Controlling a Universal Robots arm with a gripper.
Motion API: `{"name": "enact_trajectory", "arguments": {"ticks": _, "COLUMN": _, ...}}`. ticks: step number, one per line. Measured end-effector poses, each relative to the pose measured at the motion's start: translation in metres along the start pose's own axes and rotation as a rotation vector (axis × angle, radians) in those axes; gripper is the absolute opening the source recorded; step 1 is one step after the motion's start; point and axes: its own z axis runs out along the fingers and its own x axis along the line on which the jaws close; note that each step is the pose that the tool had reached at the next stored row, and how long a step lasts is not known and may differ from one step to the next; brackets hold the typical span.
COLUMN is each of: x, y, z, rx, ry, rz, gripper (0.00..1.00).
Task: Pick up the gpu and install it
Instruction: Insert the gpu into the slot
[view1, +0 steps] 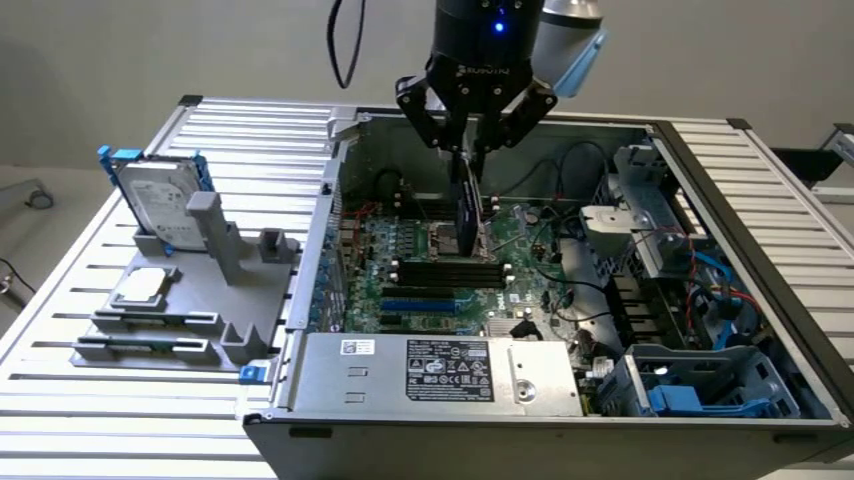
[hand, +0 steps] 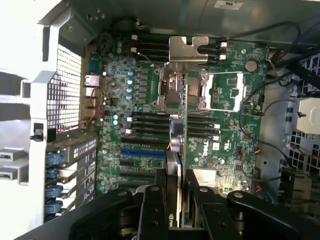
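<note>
The gripper (view1: 467, 147), jaws pinching the gpu (view1: 465, 215) by its top edge, holds the card upright, edge-down, just above the motherboard (view1: 400, 245), apparently so its connector faces the slots.

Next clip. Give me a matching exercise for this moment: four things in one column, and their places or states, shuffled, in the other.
Things
1. gpu
2. hard drive
3. processor chip
4. gripper

Places or states
A. standing upright in a blue frame on the grey rack
B. shut on a thin card, reaching down into the open case
C. held edge-on over the motherboard
D. lying flat on the grey rack

Pairs: 1-C; 2-A; 3-D; 4-B.
</note>
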Motion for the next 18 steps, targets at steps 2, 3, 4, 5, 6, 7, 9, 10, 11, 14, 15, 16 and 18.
{"name": "enact_trajectory", "arguments": {"ticks": 2, "x": 0.0000, "y": 0.0000, "z": 0.0010, "rx": 0.0001, "ry": 0.0007, "rz": -0.035, "gripper": 0.26}}
{"name": "enact_trajectory", "arguments": {"ticks": 3, "x": 0.0000, "y": 0.0000, "z": 0.0016, "rx": 0.0000, "ry": 0.0009, "rz": -0.053, "gripper": 0.26}}
{"name": "enact_trajectory", "arguments": {"ticks": 4, "x": 0.0000, "y": 0.0000, "z": 0.0021, "rx": 0.0002, "ry": 0.0013, "rz": -0.073, "gripper": 0.26}}
{"name": "enact_trajectory", "arguments": {"ticks": 5, "x": 0.0000, "y": 0.0000, "z": 0.0027, "rx": 0.0000, "ry": 0.0016, "rz": -0.091, "gripper": 0.26}}
{"name": "enact_trajectory", "arguments": {"ticks": 6, "x": 0.0000, "y": 0.0000, "z": 0.0032, "rx": 0.0001, "ry": 0.0020, "rz": -0.110, "gripper": 0.26}}
{"name": "enact_trajectory", "arguments": {"ticks": 7, "x": 0.0000, "y": -0.0001, "z": 0.0037, "rx": 0.0001, "ry": 0.0023, "rz": -0.128, "gripper": 0.26}}
{"name": "enact_trajectory", "arguments": {"ticks": 9, "x": 0.0000, "y": -0.0001, "z": 0.0047, "rx": 0.0002, "ry": 0.0029, "rz": -0.164, "gripper": 0.26}}
{"name": "enact_trajectory", "arguments": {"ticks": 10, "x": 0.0000, "y": -0.0001, "z": 0.0052, "rx": 0.0003, "ry": 0.0032, "rz": -0.182, "gripper": 0.26}}
{"name": "enact_trajectory", "arguments": {"ticks": 11, "x": 0.0000, "y": -0.0001, "z": 0.0058, "rx": 0.0002, "ry": 0.0035, "rz": -0.200, "gripper": 0.26}}
{"name": "enact_trajectory", "arguments": {"ticks": 14, "x": 0.0000, "y": -0.0001, "z": 0.0074, "rx": 0.0002, "ry": 0.0045, "rz": -0.254, "gripper": 0.26}}
{"name": "enact_trajectory", "arguments": {"ticks": 15, "x": 0.0000, "y": -0.0001, "z": 0.0079, "rx": 0.0003, "ry": 0.0048, "rz": -0.272, "gripper": 0.26}}
{"name": "enact_trajectory", "arguments": {"ticks": 16, "x": 0.0000, "y": -0.0001, "z": 0.0085, "rx": 0.0002, "ry": 0.0051, "rz": -0.291, "gripper": 0.26}}
{"name": "enact_trajectory", "arguments": {"ticks": 18, "x": 0.0000, "y": -0.0002, "z": 0.0095, "rx": 0.0002, "ry": 0.0057, "rz": -0.327, "gripper": 0.26}}
